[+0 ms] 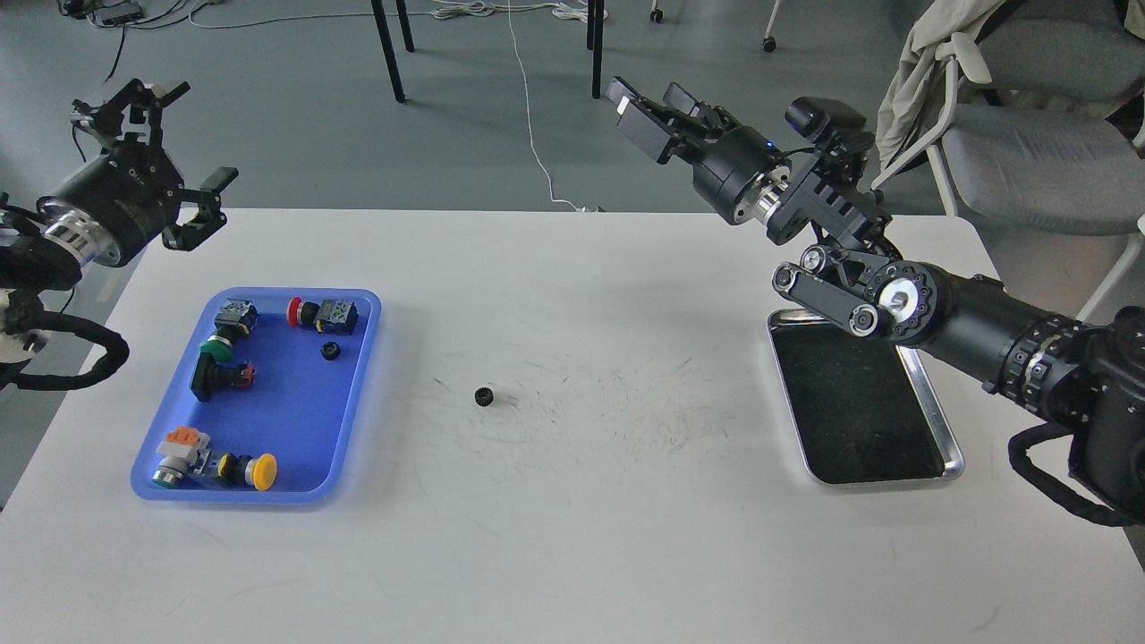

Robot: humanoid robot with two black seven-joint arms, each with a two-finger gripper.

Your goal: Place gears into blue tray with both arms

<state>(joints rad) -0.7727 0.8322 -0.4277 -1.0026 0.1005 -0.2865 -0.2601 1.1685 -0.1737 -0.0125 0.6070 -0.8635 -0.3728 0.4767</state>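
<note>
1. Lying loose on the white table [572,555]: one gear [484,395], black and toothed, well below and between both claws, untouched by either, just right of the blue tray [356,402].
2. Second gear [330,351]: already inside the blue tray, near its right wall, below and right of the left gripper [183,152].
3. Blue tray: also holds several push-button switches [322,314] with red, green and yellow caps.
4. Left gripper: raised off the table's far left corner, fingers spread wide, empty.
5. Right gripper [644,105]: raised beyond the far table edge, fingers slightly apart, nothing visible between them.
6. Steel tray [954,456]: under the right arm, dark inside, no gear visible in it.
7. Progress, judged: one gear placed, one visible gear left to collect; the left claw sits nearer the tray, neither is near the gear.
</note>
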